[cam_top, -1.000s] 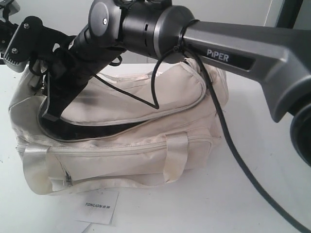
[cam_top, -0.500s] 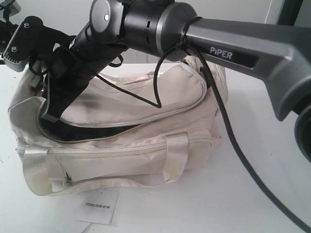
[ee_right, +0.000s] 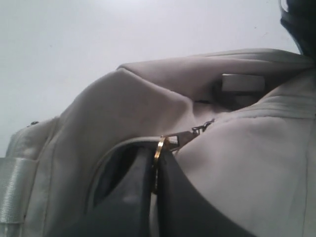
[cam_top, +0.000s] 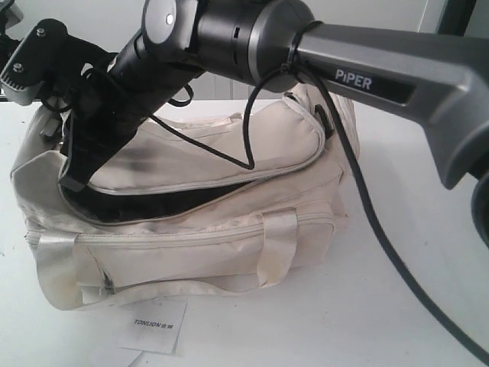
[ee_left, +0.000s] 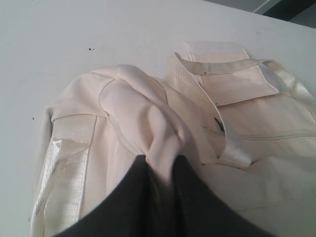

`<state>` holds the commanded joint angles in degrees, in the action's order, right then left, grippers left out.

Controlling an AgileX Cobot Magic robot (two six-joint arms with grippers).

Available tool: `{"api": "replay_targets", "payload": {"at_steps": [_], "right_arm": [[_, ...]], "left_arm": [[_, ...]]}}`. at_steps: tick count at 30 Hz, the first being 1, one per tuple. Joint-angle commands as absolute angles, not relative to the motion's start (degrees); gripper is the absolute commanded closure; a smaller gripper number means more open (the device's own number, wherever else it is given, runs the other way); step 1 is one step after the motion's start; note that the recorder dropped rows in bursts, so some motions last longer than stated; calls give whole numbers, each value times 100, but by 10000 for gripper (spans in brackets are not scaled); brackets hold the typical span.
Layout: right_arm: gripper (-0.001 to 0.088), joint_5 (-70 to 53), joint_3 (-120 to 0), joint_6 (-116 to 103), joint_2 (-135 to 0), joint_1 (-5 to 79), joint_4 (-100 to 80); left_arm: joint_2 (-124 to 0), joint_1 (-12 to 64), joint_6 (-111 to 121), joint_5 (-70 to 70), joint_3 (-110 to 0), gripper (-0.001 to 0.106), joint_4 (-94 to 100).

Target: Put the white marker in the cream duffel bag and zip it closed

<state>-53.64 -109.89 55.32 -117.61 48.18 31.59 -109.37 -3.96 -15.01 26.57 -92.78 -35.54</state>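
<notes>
zip step | right gripper (ee_right: 155,159) pinches zip pull (ee_right: 160,144) at bag (cam_top: 199,237) left end — we judge open zip runs rightward | left gripper (ee_left: 157,170) clamps bag cloth

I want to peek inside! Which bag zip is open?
The cream duffel bag's curved top zip: black lining shows in its gap. The front pocket zip below looks shut.
</notes>
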Motion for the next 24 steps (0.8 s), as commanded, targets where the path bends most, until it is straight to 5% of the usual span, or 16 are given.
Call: {"api": "replay_targets", "payload": {"at_steps": [24], "right_arm": [[868, -5973, -10989, 5827, -11761, 4818, 3365]], "left_arm": [[-10937, -396, -1501, 2657, -9278, 1053, -3554]]}}
